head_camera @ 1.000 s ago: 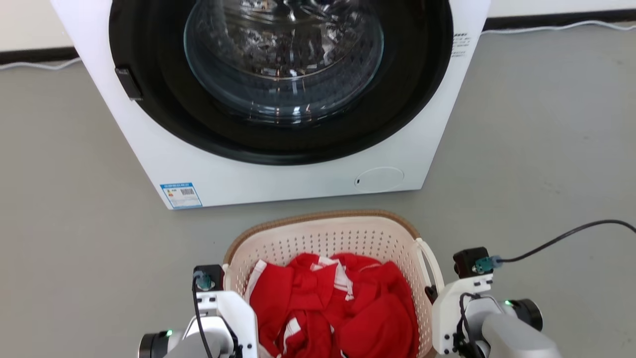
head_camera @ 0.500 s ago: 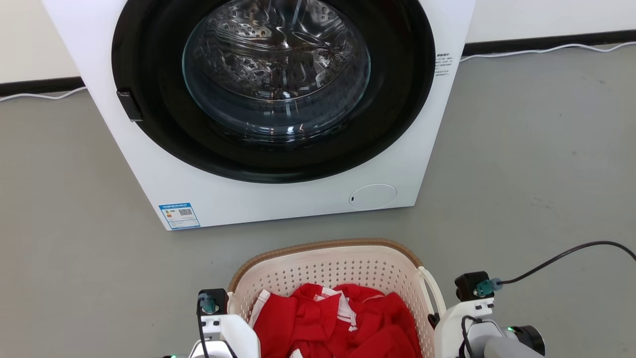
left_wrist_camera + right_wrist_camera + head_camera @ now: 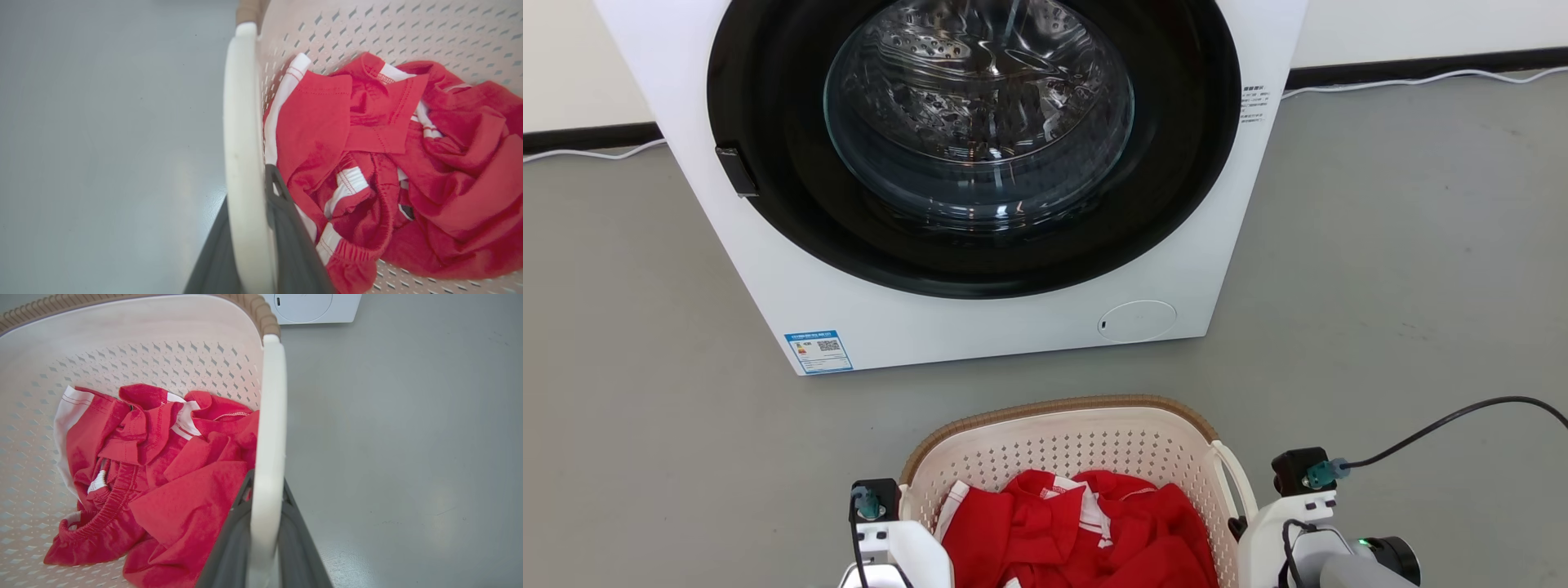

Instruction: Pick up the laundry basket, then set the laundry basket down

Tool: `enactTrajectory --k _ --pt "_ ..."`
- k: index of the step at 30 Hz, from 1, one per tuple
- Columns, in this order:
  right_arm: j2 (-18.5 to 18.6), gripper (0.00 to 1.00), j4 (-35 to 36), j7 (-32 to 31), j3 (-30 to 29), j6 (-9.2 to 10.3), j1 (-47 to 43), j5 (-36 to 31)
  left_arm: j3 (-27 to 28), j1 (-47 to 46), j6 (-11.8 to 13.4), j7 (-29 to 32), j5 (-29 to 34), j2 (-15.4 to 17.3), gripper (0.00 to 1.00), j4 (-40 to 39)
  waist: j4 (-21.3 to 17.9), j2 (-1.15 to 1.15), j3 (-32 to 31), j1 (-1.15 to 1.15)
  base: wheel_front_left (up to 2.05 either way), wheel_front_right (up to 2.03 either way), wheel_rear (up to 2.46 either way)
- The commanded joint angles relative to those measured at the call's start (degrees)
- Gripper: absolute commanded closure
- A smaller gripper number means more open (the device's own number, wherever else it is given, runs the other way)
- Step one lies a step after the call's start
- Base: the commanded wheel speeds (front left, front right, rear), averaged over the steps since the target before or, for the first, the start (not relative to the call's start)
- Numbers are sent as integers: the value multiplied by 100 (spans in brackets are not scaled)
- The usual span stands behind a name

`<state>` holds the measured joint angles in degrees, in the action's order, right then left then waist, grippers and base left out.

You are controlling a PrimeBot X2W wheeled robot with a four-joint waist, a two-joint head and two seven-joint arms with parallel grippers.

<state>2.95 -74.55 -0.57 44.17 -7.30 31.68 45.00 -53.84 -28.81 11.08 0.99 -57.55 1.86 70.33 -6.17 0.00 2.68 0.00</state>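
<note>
Both grippers are clamping the laundry basket (image 3: pixel 1054 406) by its white loop handles. In the left wrist view, the left gripper (image 3: pixel 249 185) is pinching the left handle (image 3: pixel 241 102) between its 2 dark fingers, 1 outside the loop and 1 on the basket's side. In the right wrist view, the right gripper (image 3: pixel 267 479) is squeezing the right handle (image 3: pixel 271 396) the same way, the loop running straight up between its fingers.

From the head view, the basket is sitting at the bottom centre, between the left arm (image 3: pixel 890 547) and the right arm (image 3: pixel 1298 531), directly in front of the white washer (image 3: pixel 980 327) and apart from it. Whether its base is touching the grey floor (image 3: pixel 1380 286) I cannot tell. Red clothes (image 3: pixel 1086 531) with white stripes are lying crumpled inside, and the perforated cream wall is rising behind them under the brown woven-look rim.

The washer's round glass door (image 3: pixel 980 114) is facing the camera, with a blue label (image 3: pixel 818 351) sticking at its lower left corner. A black cable (image 3: pixel 1445 420) is arching from the right wrist out to the picture's right edge.
</note>
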Motion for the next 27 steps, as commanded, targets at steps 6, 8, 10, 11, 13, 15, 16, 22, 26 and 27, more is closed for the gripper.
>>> enactTrajectory --k 6,8,10,11,13,15,16,22,26,27 --pt "-7 100 60 36 113 -19 56 80 -15 -158 33 -93 -104 101 100 -44 -5 0 -1 0 0 0 0" --pt "-7 100 60 48 139 -19 59 99 -43 -164 31 -111 -131 101 100 -30 -8 0 -5 0 0 0 0" --pt "-7 100 60 55 165 -19 60 116 -71 -173 29 -122 -154 101 100 -9 -9 0 -6 0 0 0 0" --pt "-7 100 60 56 174 -19 60 125 -84 -179 28 -125 -166 101 100 0 -9 0 -8 0 0 0 0" --pt "-7 100 60 54 189 -19 58 134 -108 -186 25 -131 -192 101 100 16 -9 0 -13 0 0 0 0" --pt "-7 100 60 61 196 -19 60 139 -135 -195 22 -138 -216 101 100 26 -5 0 -14 0 0 0 0" --pt "-7 100 60 67 200 -19 61 138 -149 -200 17 -143 -226 101 100 28 -3 0 -15 0 0 0 0" --pt "-7 100 60 103 204 -19 84 134 -230 -240 6 -164 -281 101 100 61 7 0 1 0 0 0 0" --pt "-7 100 59 139 196 -19 106 127 -258 -275 13 -191 -306 101 100 82 8 0 34 0 0 0 0" --pt "-7 100 59 158 194 -19 120 127 -267 -294 17 -205 -312 101 100 88 10 0 60 0 0 0 0"
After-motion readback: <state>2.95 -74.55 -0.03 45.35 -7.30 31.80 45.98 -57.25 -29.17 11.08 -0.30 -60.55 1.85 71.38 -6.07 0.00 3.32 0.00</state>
